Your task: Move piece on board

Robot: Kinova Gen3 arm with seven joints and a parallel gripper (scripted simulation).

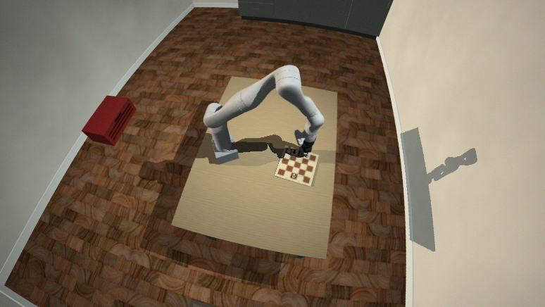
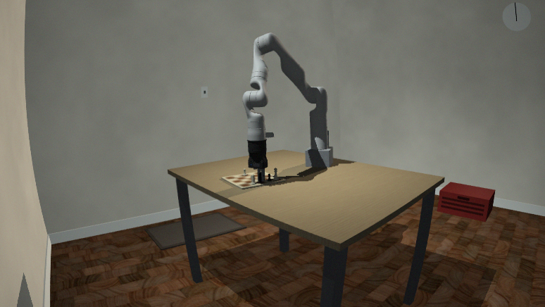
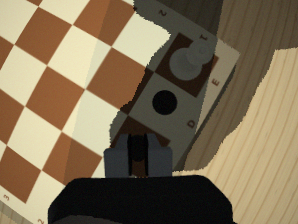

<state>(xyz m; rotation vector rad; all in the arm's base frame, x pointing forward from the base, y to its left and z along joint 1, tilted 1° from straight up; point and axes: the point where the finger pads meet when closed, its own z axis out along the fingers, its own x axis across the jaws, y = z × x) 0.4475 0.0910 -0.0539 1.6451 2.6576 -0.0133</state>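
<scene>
My gripper (image 1: 301,153) (image 2: 260,180) (image 3: 137,148) is down at C1 of the chequered board (image 1: 300,177) (image 2: 241,184) (image 3: 60,87), its fingers shut on a black piece, whose dark top shows between them in the wrist view. The fingers hide most of that piece. The light piece on C5 (image 1: 293,175) (image 2: 244,172) stands upright in the row opposite the gripper, outside the wrist view.
A black piece (image 2: 269,177) (image 3: 165,102) stands on D1, right beside the fingers. A taller grey piece (image 2: 275,172) (image 3: 186,63) stands on E1. A light piece (image 2: 252,179) stands on the gripper's other side, apparently on B1. The arm's shadow covers the row-1 edge.
</scene>
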